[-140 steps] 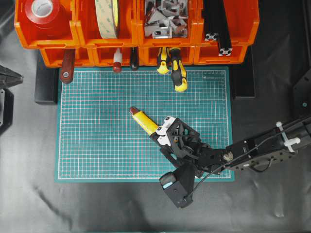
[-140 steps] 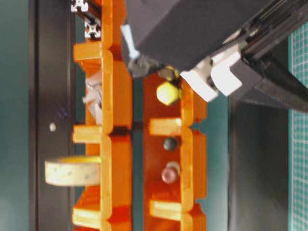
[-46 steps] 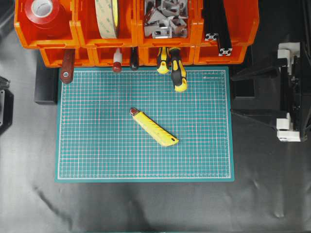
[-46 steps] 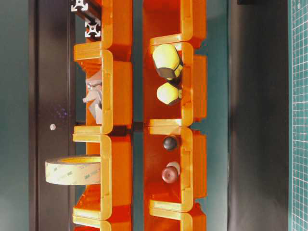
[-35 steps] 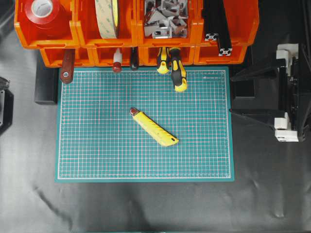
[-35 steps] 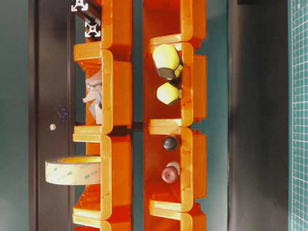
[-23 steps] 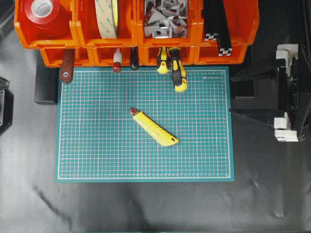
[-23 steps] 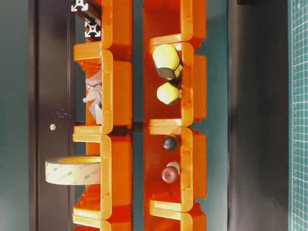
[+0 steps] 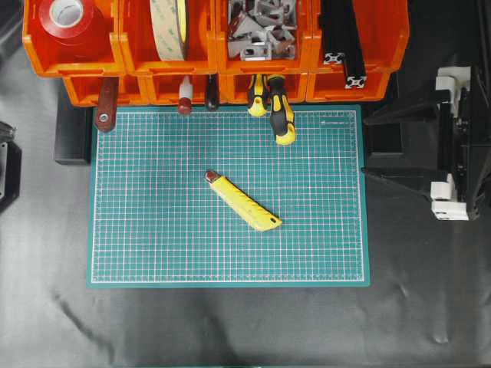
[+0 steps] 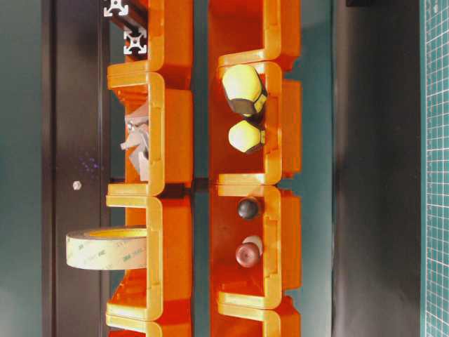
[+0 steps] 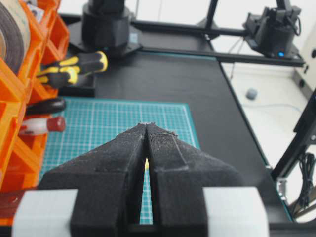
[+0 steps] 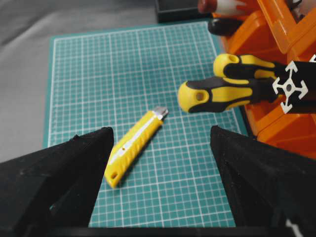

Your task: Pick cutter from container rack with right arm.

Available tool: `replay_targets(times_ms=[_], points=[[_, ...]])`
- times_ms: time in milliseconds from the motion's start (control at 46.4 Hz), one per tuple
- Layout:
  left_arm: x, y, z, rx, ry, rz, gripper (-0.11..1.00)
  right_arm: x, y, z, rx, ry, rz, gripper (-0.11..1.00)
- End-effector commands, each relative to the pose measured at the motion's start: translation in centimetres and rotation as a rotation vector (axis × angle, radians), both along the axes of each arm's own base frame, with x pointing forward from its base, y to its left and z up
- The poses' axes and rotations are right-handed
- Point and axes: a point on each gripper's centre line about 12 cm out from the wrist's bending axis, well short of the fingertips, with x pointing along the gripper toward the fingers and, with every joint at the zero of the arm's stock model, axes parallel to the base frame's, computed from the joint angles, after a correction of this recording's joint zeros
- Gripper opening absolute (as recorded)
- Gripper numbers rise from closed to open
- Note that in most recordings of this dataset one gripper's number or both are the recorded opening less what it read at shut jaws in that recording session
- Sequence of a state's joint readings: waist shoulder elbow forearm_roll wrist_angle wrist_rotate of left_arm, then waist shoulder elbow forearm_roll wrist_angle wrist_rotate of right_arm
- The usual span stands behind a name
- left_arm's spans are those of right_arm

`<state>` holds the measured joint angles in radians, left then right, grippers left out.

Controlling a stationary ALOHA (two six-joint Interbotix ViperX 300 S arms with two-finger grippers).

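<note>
Your right gripper (image 12: 158, 197) stands wide apart and empty at 3 o'clock beside the green mat (image 9: 153, 245), so the cutter (image 9: 242, 201), lying mid-mat outside the container rack (image 9: 230, 84), looks delivered; next only park.

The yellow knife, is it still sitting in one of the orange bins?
No, the yellow knife lies flat on the green mat, well clear of the orange bins.

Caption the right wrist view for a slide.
Open right gripper frames the yellow cutter lying loose on the green mat, screwdrivers jutting from the orange container rack.
</note>
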<state>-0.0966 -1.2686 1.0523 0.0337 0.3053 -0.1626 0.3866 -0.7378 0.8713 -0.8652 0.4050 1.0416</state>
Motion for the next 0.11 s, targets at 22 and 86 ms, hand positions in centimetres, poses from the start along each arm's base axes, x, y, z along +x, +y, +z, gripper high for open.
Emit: replay_targets(times_ms=[22,86], points=[[0.22,-0.01,0.53,-0.002,-0.006,0.001,0.01,0.15,-0.01,0.44,0.002,-0.016,0.002,0.76],[0.25,-0.04,0.51,-0.002,-0.004,-0.001,0.01,0.15,-0.04,0.44,0.002,-0.016,0.001,0.76]])
